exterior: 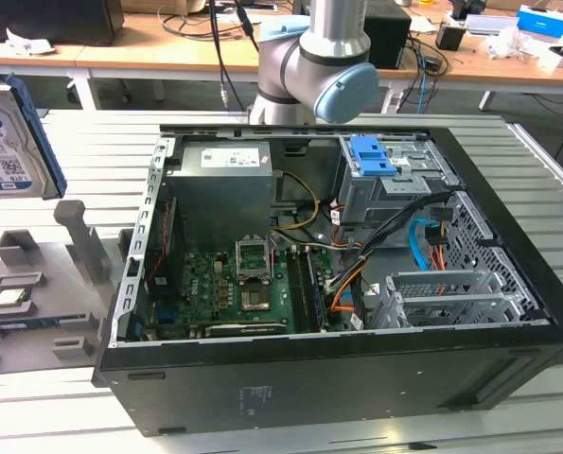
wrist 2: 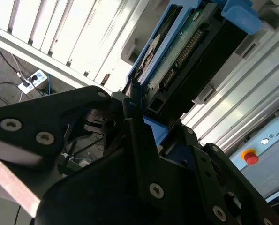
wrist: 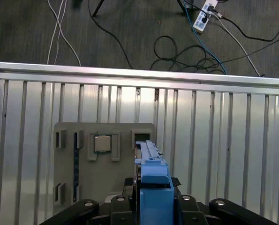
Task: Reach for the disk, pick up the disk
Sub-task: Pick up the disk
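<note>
Gripper [wrist: 153, 207] pinches the disk [exterior: 7, 142] across its flat faces, probably because that narrow span suits the claw. The disk hangs upright at the exterior view's upper left, above the grey stand [exterior: 44, 284].

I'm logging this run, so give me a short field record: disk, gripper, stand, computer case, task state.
disk: silver hard drive with blue rails, on edge, over the grey stand at the exterior view's left
gripper: shut on the disk, fingers either side of it
grey stand: on the slatted table, holds a square chip
computer case: side open, motherboard exposed
task state: disk gripped
</note>
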`<action>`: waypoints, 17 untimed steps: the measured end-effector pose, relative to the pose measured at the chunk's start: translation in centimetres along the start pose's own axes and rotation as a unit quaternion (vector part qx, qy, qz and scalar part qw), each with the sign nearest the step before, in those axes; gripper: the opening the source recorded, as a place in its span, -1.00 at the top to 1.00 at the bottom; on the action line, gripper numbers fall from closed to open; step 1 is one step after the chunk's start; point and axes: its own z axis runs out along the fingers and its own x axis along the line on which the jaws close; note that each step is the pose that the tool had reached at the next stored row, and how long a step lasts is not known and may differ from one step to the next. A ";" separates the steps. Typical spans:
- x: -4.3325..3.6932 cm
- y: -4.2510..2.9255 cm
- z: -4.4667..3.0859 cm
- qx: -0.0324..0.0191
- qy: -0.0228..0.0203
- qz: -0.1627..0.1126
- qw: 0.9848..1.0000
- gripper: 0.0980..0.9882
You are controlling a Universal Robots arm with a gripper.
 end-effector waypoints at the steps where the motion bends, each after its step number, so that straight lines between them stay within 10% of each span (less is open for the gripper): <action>1: 0.00 0.01 -0.14 0.000 0.000 0.000 1.000 0.39; 17: 0.00 0.09 -2.35 0.000 0.000 0.000 1.000 0.39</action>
